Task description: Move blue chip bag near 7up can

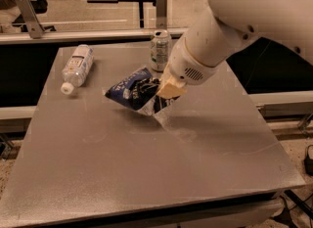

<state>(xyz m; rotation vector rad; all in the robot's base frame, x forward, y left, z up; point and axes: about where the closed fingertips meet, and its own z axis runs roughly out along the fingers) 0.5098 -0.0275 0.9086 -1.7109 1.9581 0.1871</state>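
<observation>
Blue chip bag (128,89) sits tilted just in front of the upright 7up can (160,50), its right edge apparently pinched in the jaws of the gripper (162,94) low over the table (146,173). Set it down gently beside the can without toppling it, then let go. A capped water bottle (77,68) lies on its side well left; its fill level is unclear.
</observation>
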